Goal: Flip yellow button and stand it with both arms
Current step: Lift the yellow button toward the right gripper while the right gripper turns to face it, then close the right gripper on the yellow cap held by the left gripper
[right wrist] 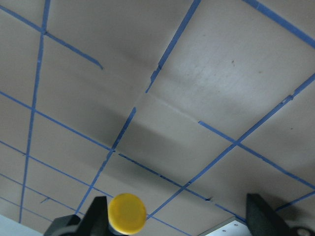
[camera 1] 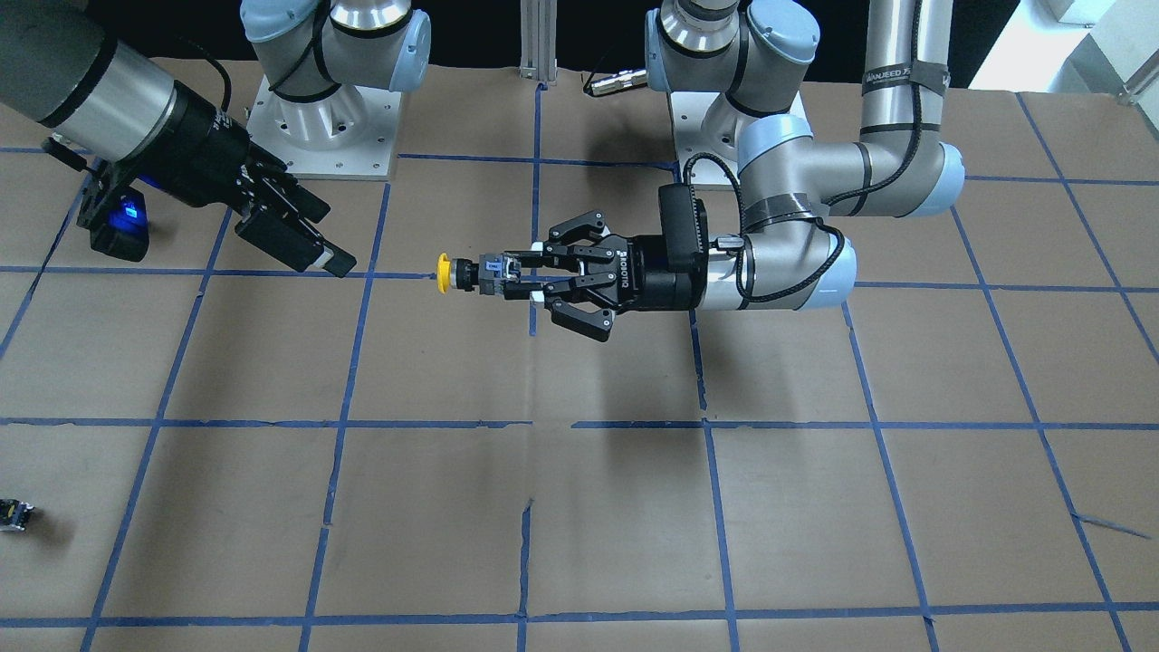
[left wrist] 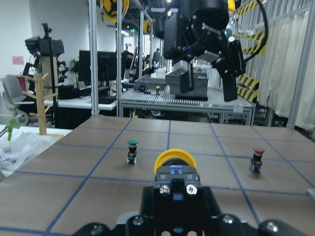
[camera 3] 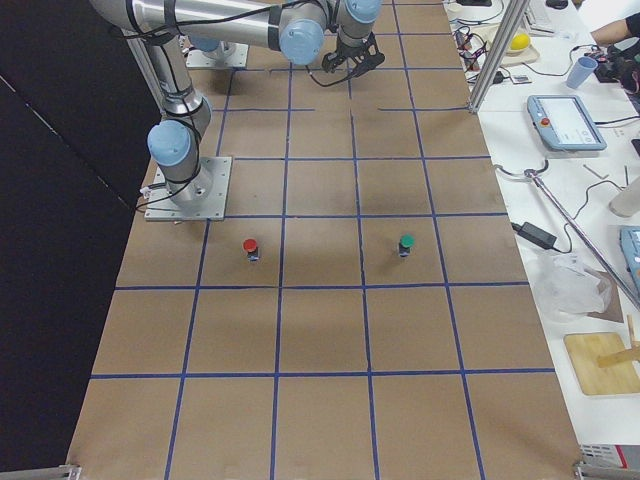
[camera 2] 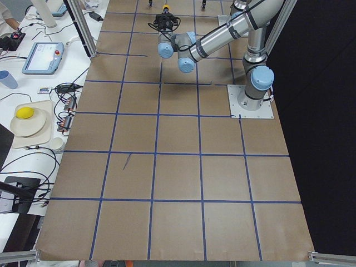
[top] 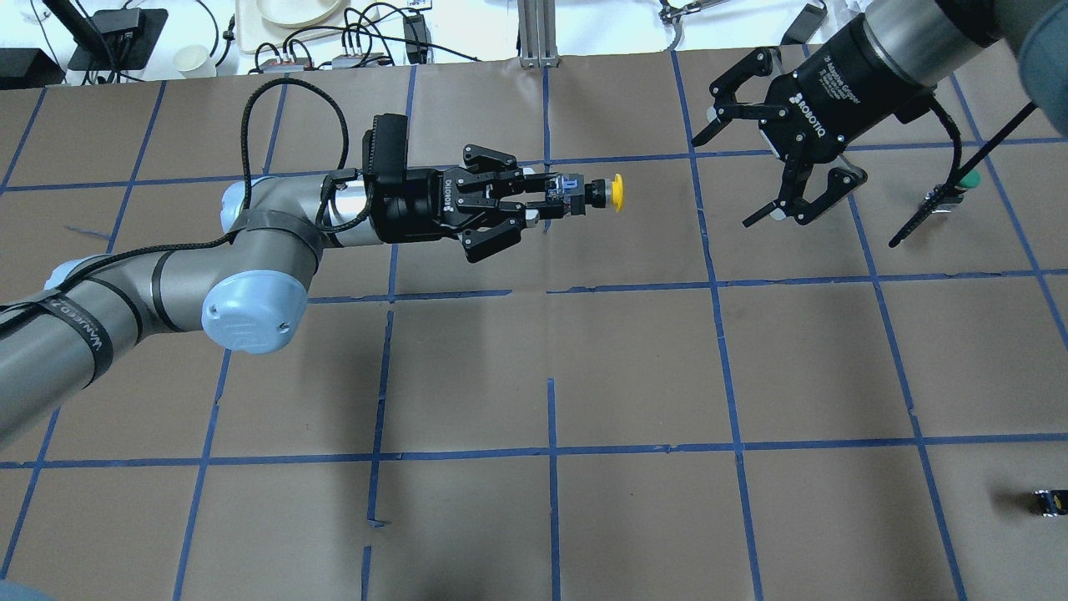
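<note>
My left gripper (top: 546, 200) is shut on the black-and-grey body of the yellow button (top: 616, 192) and holds it level above the table, cap pointing away from the wrist. The front view shows the same hold, with the left gripper (camera 1: 509, 275) on the button (camera 1: 445, 273). In the left wrist view the cap (left wrist: 174, 159) sits just past the fingers. My right gripper (top: 722, 179) is open and empty, hanging above the table a short way from the cap, facing it. Its wrist view shows the cap (right wrist: 127, 213) near its lower edge, beside one finger (right wrist: 96, 216).
A green button (camera 3: 406, 243) and a red button (camera 3: 250, 247) stand on the brown paper beyond the right arm; both show in the left wrist view (left wrist: 132, 150), (left wrist: 257, 158). The tiny dark part at the top view's right edge is the red button's body.
</note>
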